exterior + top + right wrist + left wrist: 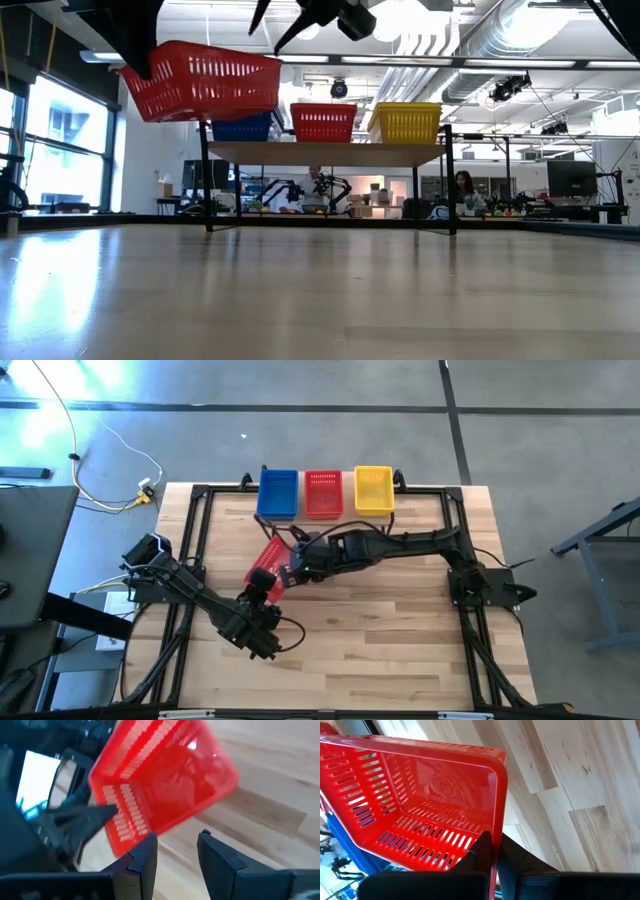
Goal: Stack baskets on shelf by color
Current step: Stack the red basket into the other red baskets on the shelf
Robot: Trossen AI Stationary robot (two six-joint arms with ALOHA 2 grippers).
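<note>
Holding the red basket (203,82) aloft over the tabletop (380,630), short of the shelf (330,152), left end effector (490,852) clamps one rim edge while right end effector (176,845) hovers released nearby; single-edge grip risks tilt or slip.

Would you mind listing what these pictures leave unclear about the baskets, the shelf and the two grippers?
- How many baskets each shelf stack holds: too small in the high view; only side walls show in the low view.
- The blue stack: half hidden in the low view by the held red basket.
- The left gripper: its grip on the rim shows best in its wrist view.
- The right gripper: open, close by; blurred.
</note>
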